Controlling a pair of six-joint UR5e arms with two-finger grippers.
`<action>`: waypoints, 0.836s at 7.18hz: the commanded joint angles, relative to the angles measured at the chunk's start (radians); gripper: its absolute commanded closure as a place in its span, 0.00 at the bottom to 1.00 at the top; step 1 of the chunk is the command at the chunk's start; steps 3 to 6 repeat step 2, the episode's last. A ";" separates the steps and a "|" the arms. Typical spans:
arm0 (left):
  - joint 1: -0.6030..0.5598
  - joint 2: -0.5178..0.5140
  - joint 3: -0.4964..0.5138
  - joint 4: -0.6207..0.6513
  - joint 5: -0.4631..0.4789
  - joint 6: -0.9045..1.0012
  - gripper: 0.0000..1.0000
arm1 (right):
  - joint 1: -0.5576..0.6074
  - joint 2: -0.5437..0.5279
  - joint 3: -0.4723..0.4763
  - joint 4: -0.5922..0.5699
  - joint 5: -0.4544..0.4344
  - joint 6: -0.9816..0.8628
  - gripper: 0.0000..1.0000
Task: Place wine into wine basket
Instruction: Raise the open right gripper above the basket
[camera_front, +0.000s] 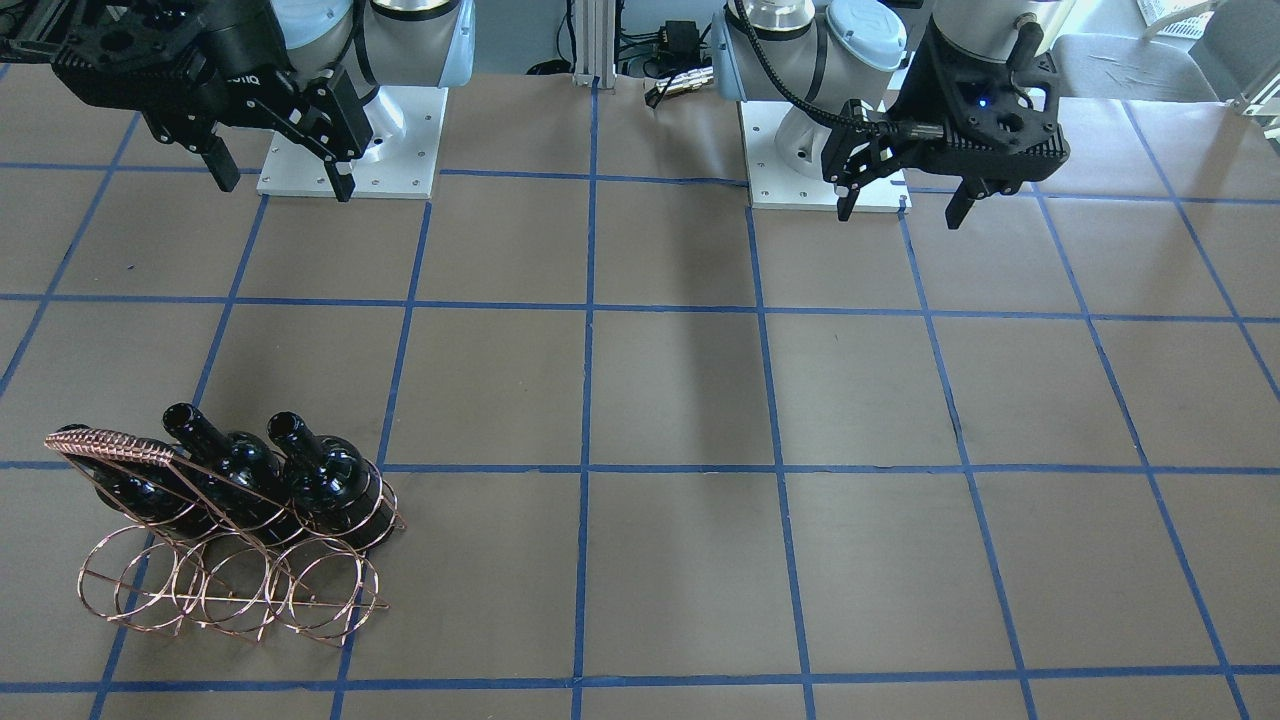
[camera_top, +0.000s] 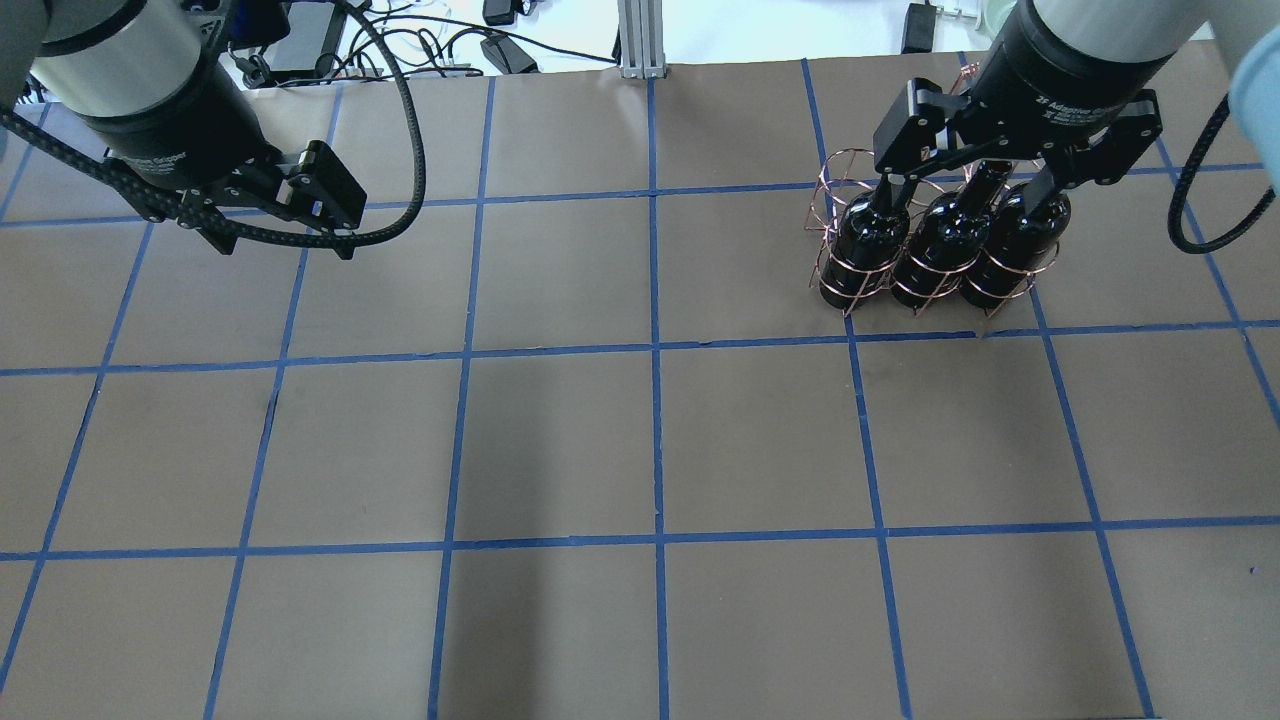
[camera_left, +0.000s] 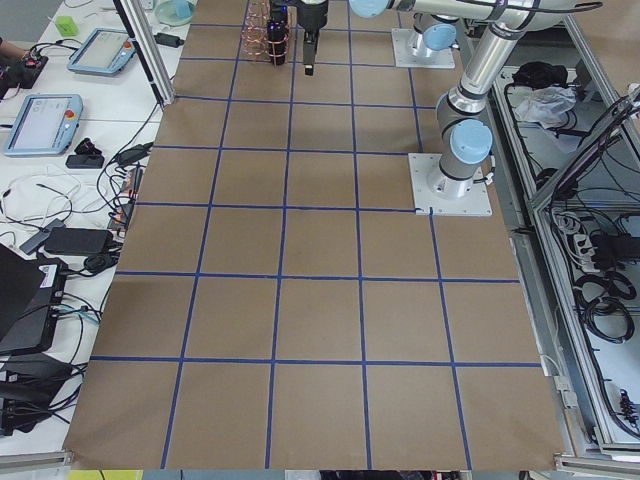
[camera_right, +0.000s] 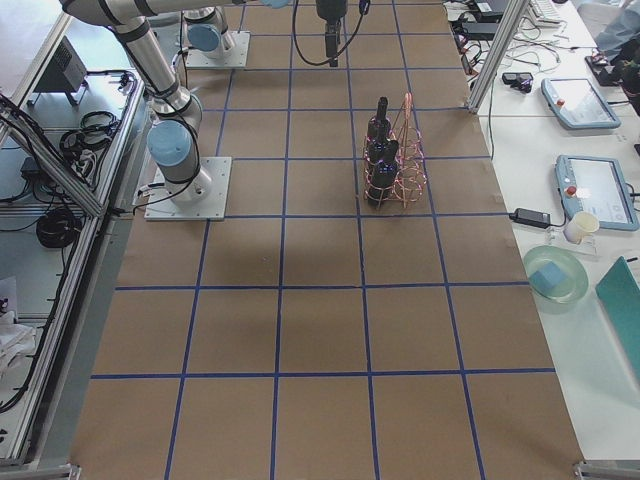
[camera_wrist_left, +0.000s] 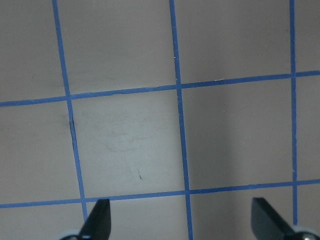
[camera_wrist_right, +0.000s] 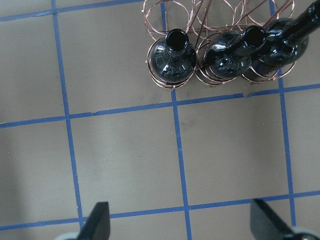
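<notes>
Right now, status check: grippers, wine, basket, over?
Left gripper open, empty, raised. Right gripper open, empty, raised. Three wine bottles upright in wine basket, row nearer the robot; its other row empty.

Three bottles (camera_front: 330, 480) of glossy black glass, bright highlights on their shoulders, stand at lower left of the front view in a basket (camera_front: 225, 540) of thin, shiny copper-coloured wire. Its handle (camera_front: 110, 447) is closely wound with the same wire. The table (camera_front: 680, 390) is covered in matt brown paper, smooth but faintly scuffed, gridded with blue tape (camera_front: 587, 400). At upper left and upper right, the right gripper (camera_front: 286, 188) and left gripper (camera_front: 900, 215) look matt black. The arms (camera_left: 490, 62) are satin silver metal with smooth pale-blue caps (camera_front: 865, 35), the base plates (camera_front: 405, 140) flat and white, and a ribbed black cable (camera_top: 420, 160) looks dull.
</notes>
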 joint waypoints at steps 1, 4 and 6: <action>0.001 0.000 -0.001 0.004 -0.002 -0.001 0.00 | 0.000 0.002 0.000 -0.001 0.001 0.000 0.00; 0.002 0.000 -0.001 0.004 -0.002 -0.001 0.00 | 0.000 0.002 0.000 -0.005 0.003 -0.001 0.00; 0.002 0.000 -0.001 0.004 -0.002 -0.001 0.00 | 0.000 0.002 0.000 -0.005 0.003 -0.001 0.00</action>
